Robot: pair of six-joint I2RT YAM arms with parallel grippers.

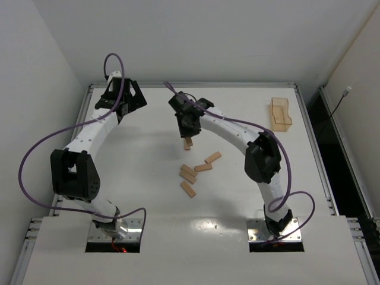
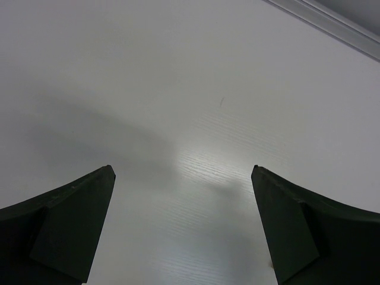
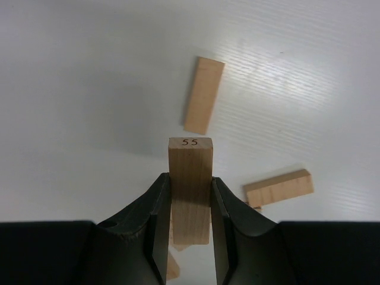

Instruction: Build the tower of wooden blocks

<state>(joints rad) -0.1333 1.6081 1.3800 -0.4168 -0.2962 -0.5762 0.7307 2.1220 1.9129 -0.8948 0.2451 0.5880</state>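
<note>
Right gripper (image 3: 190, 181): fingers clenched on one wood block (image 3: 190, 172), end stamped 55; the block stands out lengthwise beyond the fingertips, raised several centimetres above the table (image 1: 148, 196).

Left gripper (image 2: 183, 170): fingers spread wide, grasping nothing, at the far left of the table over bare surface.

Remaining loose blocks (image 1: 196, 172): scattered flat near the table centre, just on the near side of the held one; no tower is visible yet; the orange tray (image 1: 280, 114) sits well apart at the far right.

Risks, as judged:
- much of the block's length overhangs the fingers; a tap on the table could pivot it or slide it in the grip
- the loose blocks lie close; a descent there could knock them about
- no base is laid; releasing the block on end would likely topple it
</note>
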